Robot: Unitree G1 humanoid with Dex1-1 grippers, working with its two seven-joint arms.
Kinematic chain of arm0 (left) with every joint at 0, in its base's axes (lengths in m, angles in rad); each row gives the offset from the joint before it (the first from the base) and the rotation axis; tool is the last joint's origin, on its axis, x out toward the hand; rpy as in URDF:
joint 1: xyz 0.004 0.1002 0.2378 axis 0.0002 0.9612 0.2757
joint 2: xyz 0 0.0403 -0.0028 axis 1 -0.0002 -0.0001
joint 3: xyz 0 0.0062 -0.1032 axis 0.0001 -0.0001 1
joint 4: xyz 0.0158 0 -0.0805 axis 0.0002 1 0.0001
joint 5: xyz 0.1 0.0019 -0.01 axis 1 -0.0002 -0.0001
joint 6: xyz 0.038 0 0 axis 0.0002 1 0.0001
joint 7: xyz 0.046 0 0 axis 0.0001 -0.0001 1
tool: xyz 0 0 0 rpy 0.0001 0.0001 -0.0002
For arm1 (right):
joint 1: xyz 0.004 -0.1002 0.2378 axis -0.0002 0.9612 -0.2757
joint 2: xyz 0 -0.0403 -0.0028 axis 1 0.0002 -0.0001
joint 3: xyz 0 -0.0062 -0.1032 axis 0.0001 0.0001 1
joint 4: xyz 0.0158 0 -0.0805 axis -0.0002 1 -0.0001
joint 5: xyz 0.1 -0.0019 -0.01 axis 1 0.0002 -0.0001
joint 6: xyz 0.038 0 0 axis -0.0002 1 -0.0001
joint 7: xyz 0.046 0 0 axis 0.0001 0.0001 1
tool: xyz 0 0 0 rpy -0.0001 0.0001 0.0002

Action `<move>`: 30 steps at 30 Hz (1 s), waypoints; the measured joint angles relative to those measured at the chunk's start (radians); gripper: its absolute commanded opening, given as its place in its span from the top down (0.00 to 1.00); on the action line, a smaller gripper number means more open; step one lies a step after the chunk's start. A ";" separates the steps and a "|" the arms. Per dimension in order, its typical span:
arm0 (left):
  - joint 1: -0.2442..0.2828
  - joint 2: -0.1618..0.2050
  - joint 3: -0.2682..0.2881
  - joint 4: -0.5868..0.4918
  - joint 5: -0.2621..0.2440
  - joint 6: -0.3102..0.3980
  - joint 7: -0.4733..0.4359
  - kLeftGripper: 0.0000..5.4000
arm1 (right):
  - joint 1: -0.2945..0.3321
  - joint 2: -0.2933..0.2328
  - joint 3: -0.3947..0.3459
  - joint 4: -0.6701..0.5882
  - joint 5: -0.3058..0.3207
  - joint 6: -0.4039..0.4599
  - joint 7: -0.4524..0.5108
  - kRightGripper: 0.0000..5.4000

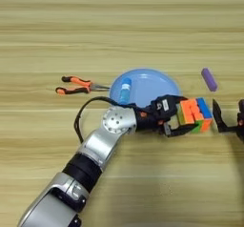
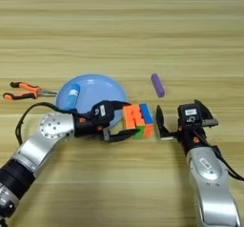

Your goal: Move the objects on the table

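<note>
Table (image 1: 119, 21) wood. Plate (image 1: 152, 85) centre, glue stick (image 1: 125, 90) on its 9 o'clock side. Left gripper (image 1: 177, 118) clamps cube (image 1: 195, 115) at plate's 4 o'clock. Right gripper (image 2: 167, 123) spread, just beside cube. Block (image 2: 157, 85) at 3 o'clock. Pliers (image 1: 76, 85) at 9.

We read this as robot test bench — lab-like setup. Light wooden surface (image 1: 119, 21) fills view, no room visible. Odd mix laid out — puzzle cube (image 2: 138, 120), pliers (image 1: 76, 85), plate (image 1: 152, 85), purple block (image 2: 158, 85).
</note>
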 measured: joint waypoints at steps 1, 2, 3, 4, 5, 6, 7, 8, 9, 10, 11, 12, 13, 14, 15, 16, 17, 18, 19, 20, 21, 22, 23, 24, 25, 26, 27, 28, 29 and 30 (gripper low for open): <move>0.000 0.000 0.002 -0.005 -0.001 0.001 0.000 0.37 | 0.000 0.000 0.000 0.001 0.000 0.000 0.000 0.00; 0.000 0.001 0.003 -0.012 -0.002 0.003 0.001 0.37 | -0.001 0.000 -0.001 0.001 0.000 0.000 0.000 0.00; 0.000 0.002 0.004 -0.018 -0.003 0.005 0.001 0.37 | -0.001 0.000 -0.001 0.001 0.001 -0.001 0.000 0.00; 0.000 0.002 0.012 -0.031 -0.004 0.012 0.002 0.37 | -0.001 0.000 -0.002 0.002 0.001 -0.001 0.000 0.00; 0.000 0.005 0.023 -0.041 -0.006 0.019 0.004 0.37 | -0.001 0.000 -0.003 0.004 0.002 -0.001 0.000 0.00; 0.000 0.008 0.029 -0.045 -0.007 0.022 0.005 0.37 | -0.001 0.000 -0.004 0.005 0.002 -0.001 0.000 0.00; 0.000 0.013 0.041 -0.052 -0.012 0.028 0.007 0.37 | -0.002 0.000 -0.004 0.007 0.002 -0.002 0.000 0.00; -0.001 0.019 0.057 -0.062 -0.026 0.035 0.009 0.37 | -0.003 0.000 -0.005 0.010 0.003 -0.002 0.000 0.00; -0.002 0.026 0.073 -0.071 -0.038 0.039 0.009 0.37 | -0.003 0.000 -0.006 0.011 0.005 -0.002 0.000 0.00; -0.007 0.037 0.092 -0.080 -0.045 0.042 0.010 0.37 | -0.004 0.000 -0.008 0.011 0.006 -0.003 0.000 0.00; -0.009 0.046 0.106 -0.087 -0.048 0.046 0.011 0.37 | -0.005 0.000 -0.008 0.012 0.006 -0.004 0.000 0.00; -0.011 0.054 0.120 -0.092 -0.053 0.050 0.013 0.37 | -0.007 0.000 -0.008 0.014 0.007 -0.005 0.000 0.00; -0.012 0.065 0.139 -0.102 -0.067 0.058 0.016 0.37 | -0.010 0.000 -0.009 0.016 0.007 -0.006 0.000 0.00; -0.012 0.073 0.154 -0.109 -0.075 0.064 0.022 0.37 | -0.011 0.000 -0.009 0.017 0.008 -0.007 0.000 0.00; -0.012 0.081 0.164 -0.115 -0.081 0.067 0.026 0.37 | -0.011 0.000 -0.010 0.018 0.008 -0.008 0.000 0.00; -0.012 0.087 0.178 -0.119 -0.083 0.072 0.029 0.37 | -0.011 0.000 -0.010 0.019 0.009 -0.010 0.000 0.00; -0.012 0.091 0.191 -0.127 -0.086 0.078 0.033 0.37 | -0.012 0.000 -0.011 0.019 0.010 -0.012 0.000 0.00; -0.012 0.105 0.215 -0.144 -0.094 0.082 0.043 0.37 | -0.012 0.000 -0.012 0.020 0.012 -0.017 0.000 0.00; -0.012 0.121 0.234 -0.154 -0.108 0.087 0.049 0.37 | -0.012 0.000 -0.013 0.021 0.012 -0.018 0.000 0.00; -0.008 0.133 0.255 -0.163 -0.118 0.093 0.053 0.37 | -0.013 0.001 -0.014 0.024 0.013 -0.018 0.000 0.00; 0.002 0.153 0.280 -0.178 -0.123 0.101 0.061 0.37 | -0.014 0.001 -0.015 0.030 0.014 -0.018 0.000 0.00; 0.012 0.164 0.295 -0.186 -0.126 0.107 0.065 0.37 | -0.014 0.001 -0.016 0.032 0.015 -0.019 -0.001 0.00; 0.025 0.173 0.313 -0.194 -0.134 0.110 0.071 0.37 | -0.016 0.001 -0.017 0.036 0.015 -0.019 -0.001 0.00; 0.046 0.187 0.342 -0.205 -0.155 0.113 0.080 0.37 | -0.017 0.001 -0.018 0.041 0.016 -0.019 -0.001 0.00; 0.060 0.201 0.363 -0.211 -0.161 0.116 0.090 0.37 | -0.018 0.001 -0.019 0.042 0.017 -0.020 -0.001 0.00; 0.072 0.214 0.388 -0.215 -0.163 0.118 0.099 0.37 | -0.020 0.001 -0.021 0.045 0.017 -0.020 -0.001 0.00; 0.091 0.228 0.412 -0.229 -0.168 0.123 0.112 0.37 | -0.022 0.000 -0.021 0.049 0.020 -0.021 -0.001 0.00; 0.098 0.234 0.420 -0.234 -0.172 0.128 0.116 0.37 | -0.023 0.000 -0.022 0.050 0.020 -0.021 -0.001 0.00; 0.109 0.242 0.432 -0.241 -0.179 0.136 0.124 0.37 | -0.024 0.000 -0.023 0.051 0.021 -0.022 -0.001 0.00; 0.131 0.250 0.453 -0.260 -0.186 0.147 0.135 0.37 | -0.028 0.000 -0.026 0.058 0.021 -0.024 -0.001 0.00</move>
